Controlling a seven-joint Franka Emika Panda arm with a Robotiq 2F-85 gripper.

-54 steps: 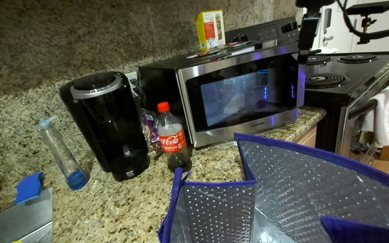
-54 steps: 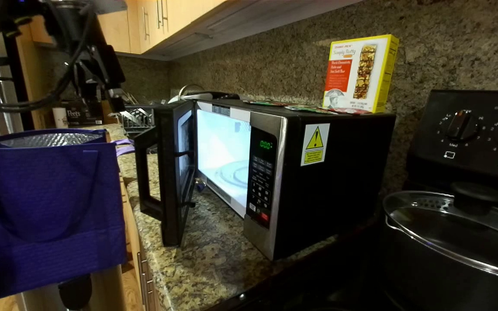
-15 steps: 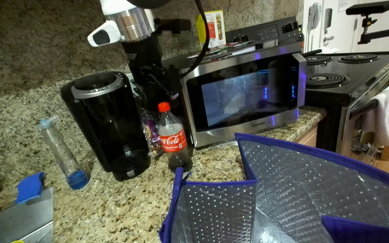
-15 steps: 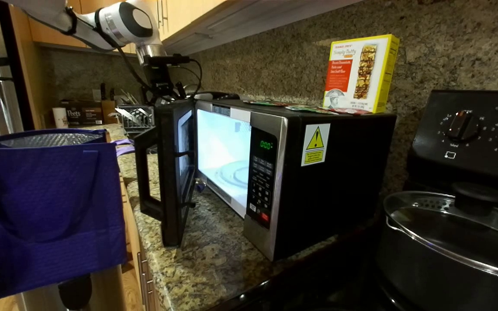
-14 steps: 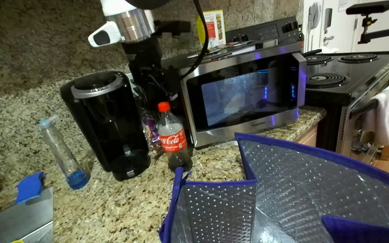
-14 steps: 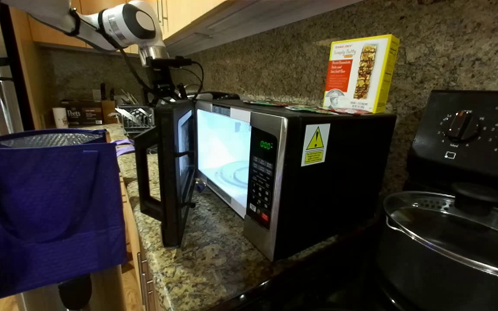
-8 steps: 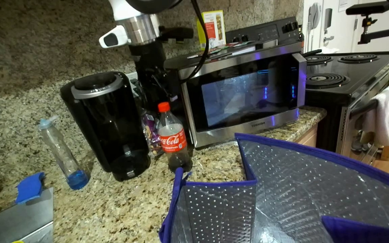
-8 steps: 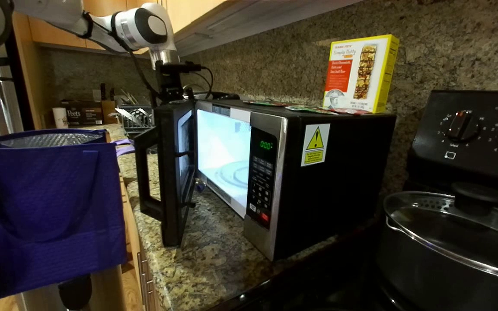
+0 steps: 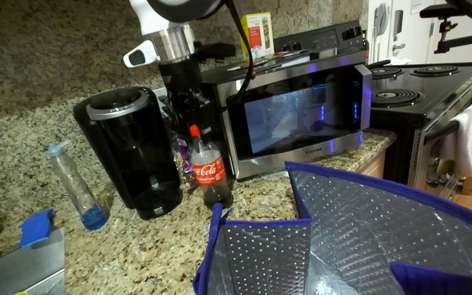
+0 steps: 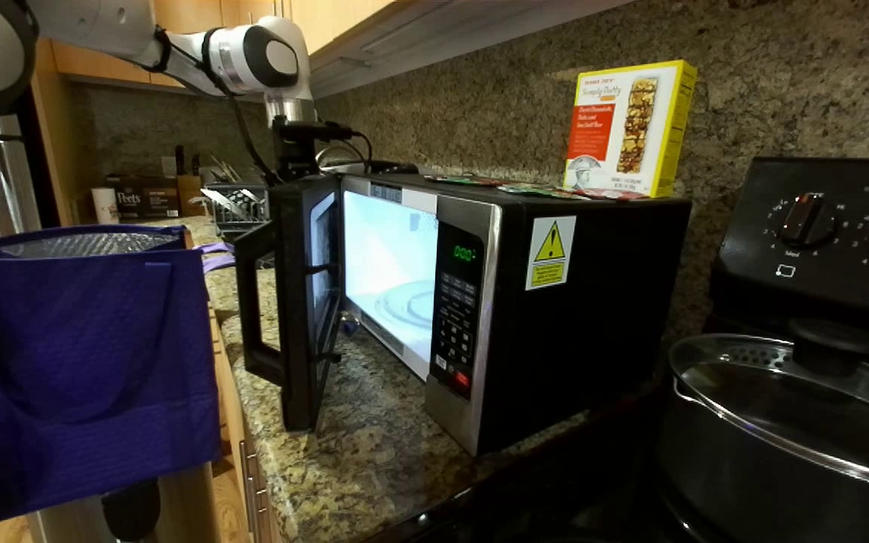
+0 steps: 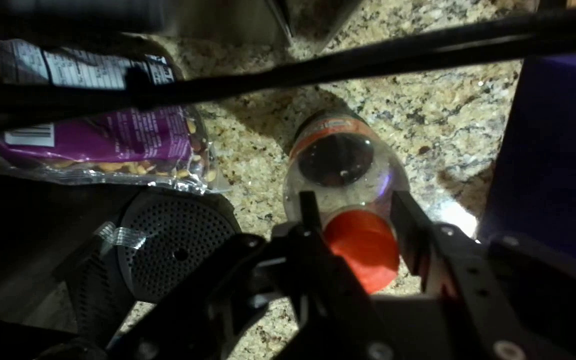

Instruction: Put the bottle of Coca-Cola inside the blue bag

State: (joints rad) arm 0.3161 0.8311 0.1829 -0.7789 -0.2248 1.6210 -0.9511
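The bottle of Coca-Cola [image 9: 208, 170] stands on the counter between coffee maker and microwave, tilted slightly in an exterior view. In the wrist view my gripper [image 11: 355, 200] is shut on the bottle [image 11: 335, 160] just below its red cap [image 11: 363, 245], one finger on each side. The blue bag [image 9: 260, 246] stretches its silvery lining across the front right of an exterior view; its blue outside [image 10: 80, 354] hangs at the counter's edge. A dark side of the bag [image 11: 543, 160] shows right of the bottle from the wrist. Microwave and door hide the bottle in an exterior view [image 10: 306, 302].
The black coffee maker [image 9: 133, 151] is left of the bottle, the microwave [image 9: 297, 119] right and behind. A purple snack bag [image 11: 133, 135] lies close by. A slim blue-based bottle [image 9: 74, 184] stands farther left. A black cable [image 11: 268, 80] crosses the wrist view.
Over the last few seconds the arm came in above the bottle. During the last half second it shifted slightly lower, its fingers closed round the neck, and the cap tipped a little left in an exterior view.
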